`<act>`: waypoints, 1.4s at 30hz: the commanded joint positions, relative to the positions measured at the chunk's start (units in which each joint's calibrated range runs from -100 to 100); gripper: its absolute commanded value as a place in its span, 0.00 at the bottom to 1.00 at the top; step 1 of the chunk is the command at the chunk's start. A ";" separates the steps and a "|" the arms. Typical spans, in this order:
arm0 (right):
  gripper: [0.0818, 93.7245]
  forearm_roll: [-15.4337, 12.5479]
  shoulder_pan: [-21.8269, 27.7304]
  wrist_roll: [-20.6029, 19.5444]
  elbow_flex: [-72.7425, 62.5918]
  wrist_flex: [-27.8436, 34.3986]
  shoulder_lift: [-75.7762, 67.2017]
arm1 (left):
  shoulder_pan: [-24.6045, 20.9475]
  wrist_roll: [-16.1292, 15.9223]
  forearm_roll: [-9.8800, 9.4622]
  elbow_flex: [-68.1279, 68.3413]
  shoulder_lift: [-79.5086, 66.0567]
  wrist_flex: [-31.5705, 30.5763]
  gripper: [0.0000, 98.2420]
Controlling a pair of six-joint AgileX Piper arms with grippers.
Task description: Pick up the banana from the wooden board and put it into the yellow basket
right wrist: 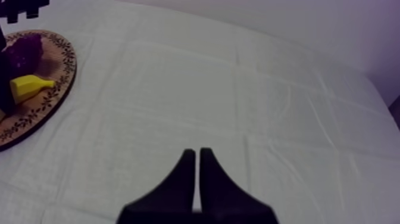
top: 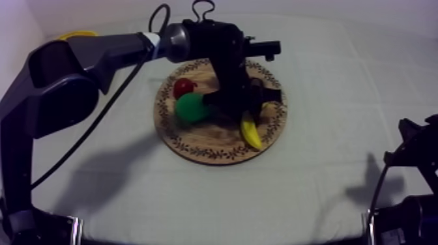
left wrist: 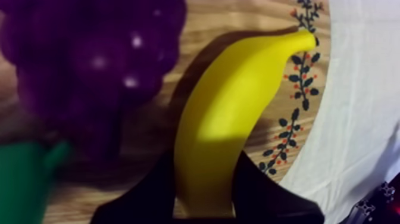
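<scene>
Gripping the banana around its middle, my left gripper presses a finger to each side; the fruit lies at the wooden board's four o'clock rim. From the board, the yellow basket sits at ten o'clock. My right gripper is pressed together, empty.

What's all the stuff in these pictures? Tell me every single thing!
round wooden board with a patterned rim: one, brown, middle of the table.
yellow toy banana: one, yellow, on the board by its rim.
bunch of purple toy grapes: one, purple, on the board beside the banana.
green toy pear: one, green, on the board.
small red fruit: one, red, on the board next to the pear.
yellow basket: one, yellow, far left, partly behind the left arm.
table cloth: one, grey-white, over the table.
left gripper: one, black, shut on the banana.
right gripper: one, black, shut, over bare cloth.
</scene>
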 commanded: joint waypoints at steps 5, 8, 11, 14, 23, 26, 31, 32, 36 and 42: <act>0.01 0.01 0.01 0.01 -0.03 0.02 -0.04 | 1.34 2.00 -3.27 -2.61 -2.22 1.59 0.28; 0.01 0.01 0.01 0.01 -0.03 0.02 -0.04 | 1.71 2.20 -4.55 -2.76 -4.90 2.03 0.28; 0.01 0.01 0.01 0.01 -0.03 0.02 -0.04 | 1.98 2.56 -5.81 -1.12 -9.38 2.23 0.28; 0.01 0.01 0.01 0.01 -0.03 0.02 -0.04 | 1.90 3.18 -7.00 1.62 -15.08 2.32 0.28; 0.01 0.01 0.01 0.01 -0.03 0.02 -0.04 | -1.88 5.27 -9.86 13.04 -32.67 3.10 0.29; 0.01 0.01 0.01 0.01 -0.03 0.02 -0.04 | -4.65 5.46 -10.68 18.23 -38.15 3.02 0.30; 0.01 0.01 0.01 0.01 -0.03 0.02 -0.04 | -11.12 4.48 -11.60 27.24 -46.10 1.90 0.30; 0.01 0.01 0.01 0.01 -0.03 0.02 -0.04 | -12.65 4.09 -11.70 28.77 -47.40 1.77 0.30; 0.01 0.01 0.01 0.01 -0.03 0.02 -0.04 | -19.29 2.04 -12.05 34.05 -51.78 1.35 0.30; 0.01 0.01 0.01 0.01 -0.03 0.02 -0.04 | -28.82 -0.78 -13.20 38.50 -55.64 1.00 0.31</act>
